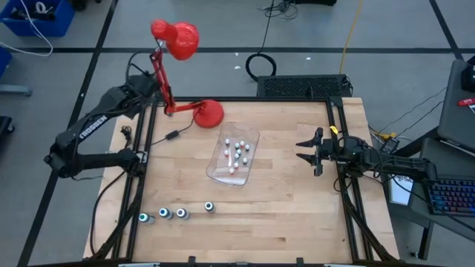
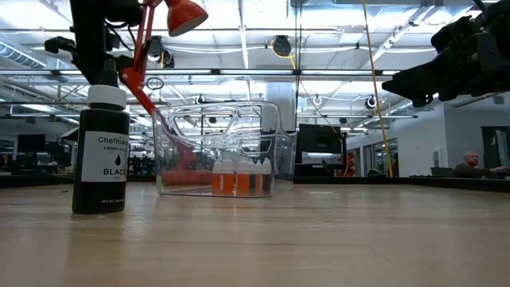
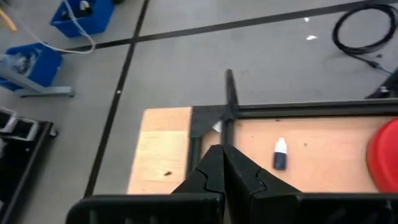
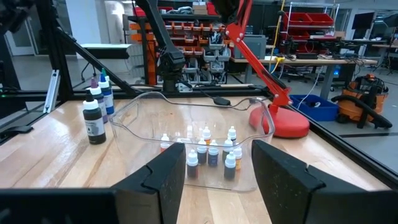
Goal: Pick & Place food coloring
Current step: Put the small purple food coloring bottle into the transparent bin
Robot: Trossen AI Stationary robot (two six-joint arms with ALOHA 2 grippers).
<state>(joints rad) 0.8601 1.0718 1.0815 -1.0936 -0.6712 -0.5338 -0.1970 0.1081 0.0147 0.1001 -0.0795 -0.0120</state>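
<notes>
A clear plastic tub (image 1: 234, 157) stands mid-table on its base and holds several tiny white-topped food coloring bottles (image 4: 211, 152), some tinted red. Several larger dark bottles with teal-white tops (image 1: 178, 213) stand upright in a row near the table's near left corner. The nearest one fills the left of the low view (image 2: 101, 151). My right gripper (image 1: 299, 149) hovers open and level at the table's right edge, pointing at the tub (image 4: 186, 118). My left gripper (image 3: 222, 149) is shut with nothing in it, slanting down over the far left corner. Its arm (image 1: 100, 122) stands at the table's left.
A red desk lamp stands on its base (image 1: 208, 113) at the far left, its head (image 1: 177, 38) out beyond the far edge. Its cord switch (image 1: 172, 136) lies on the wood. Black frame rails (image 1: 148, 170) run along both sides. Bare wood (image 1: 274, 222) lies near and right of the tub.
</notes>
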